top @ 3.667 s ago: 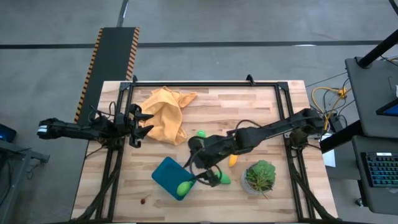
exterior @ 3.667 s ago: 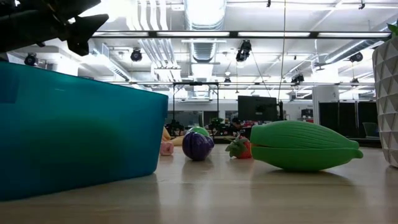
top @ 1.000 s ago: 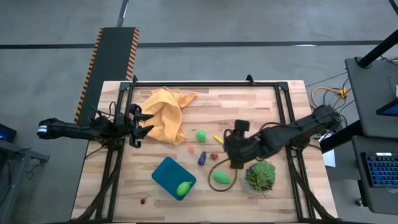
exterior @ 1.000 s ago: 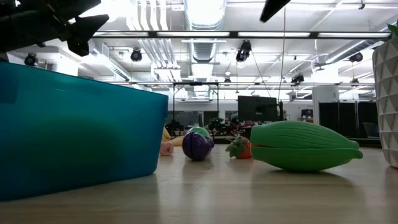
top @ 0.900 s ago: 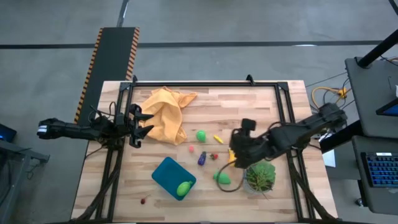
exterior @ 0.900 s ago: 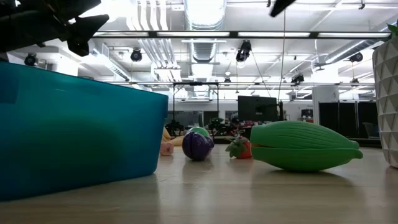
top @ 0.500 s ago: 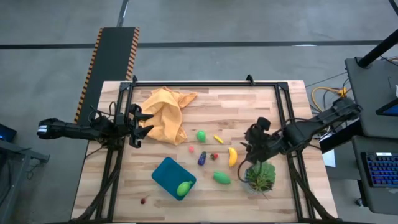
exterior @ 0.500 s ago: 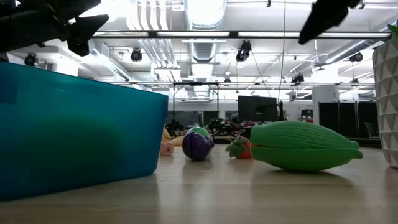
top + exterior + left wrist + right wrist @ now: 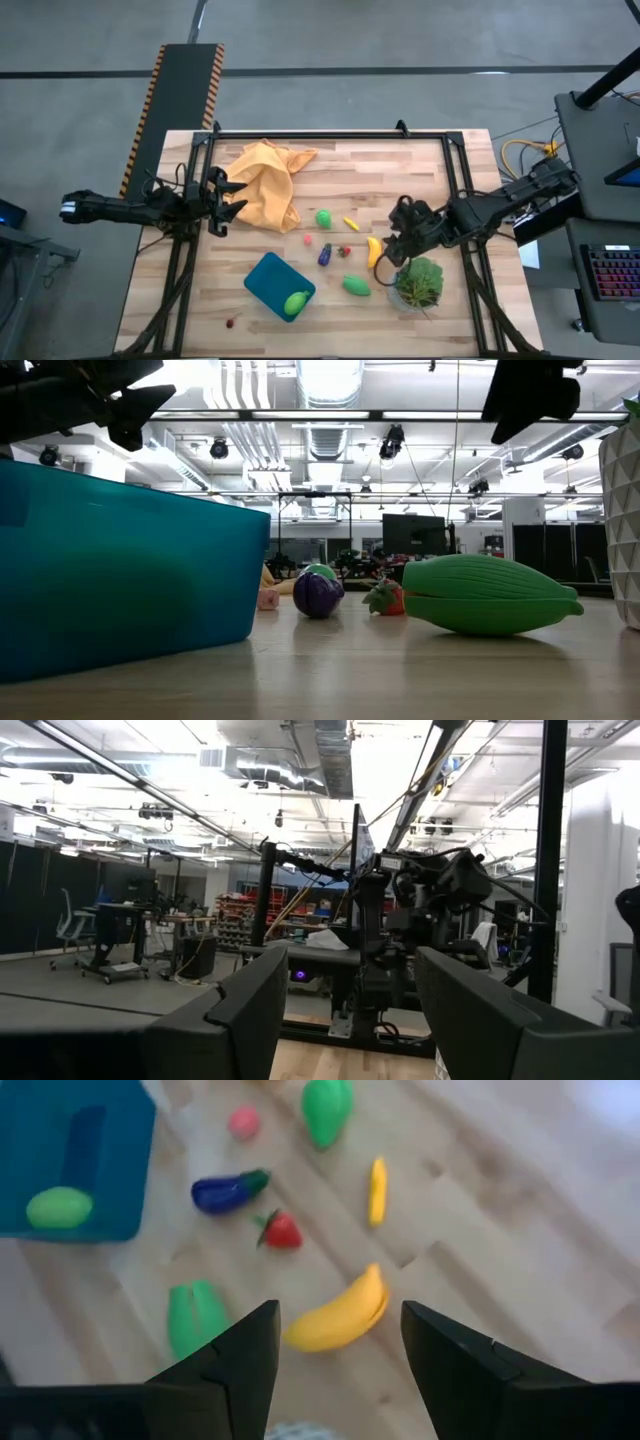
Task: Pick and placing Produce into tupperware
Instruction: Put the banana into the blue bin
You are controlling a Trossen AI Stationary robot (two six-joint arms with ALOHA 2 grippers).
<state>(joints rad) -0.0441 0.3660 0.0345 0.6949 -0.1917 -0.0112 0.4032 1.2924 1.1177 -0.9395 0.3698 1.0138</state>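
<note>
My right fingers [image 9: 335,1342], spread apart and empty, hover high above the banana [image 9: 374,250], whose long axis lies crosswise between them, right of the tupperware [image 9: 279,285], while my left fingers [image 9: 226,197], also apart, wait far off.

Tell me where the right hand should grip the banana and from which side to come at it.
Grip the banana across its thick middle, coming straight down from above. It lies flat and alone on the table, and the open right hand already hovers over it. Probably the fingers should close across the narrow width, not along the curve.
</note>
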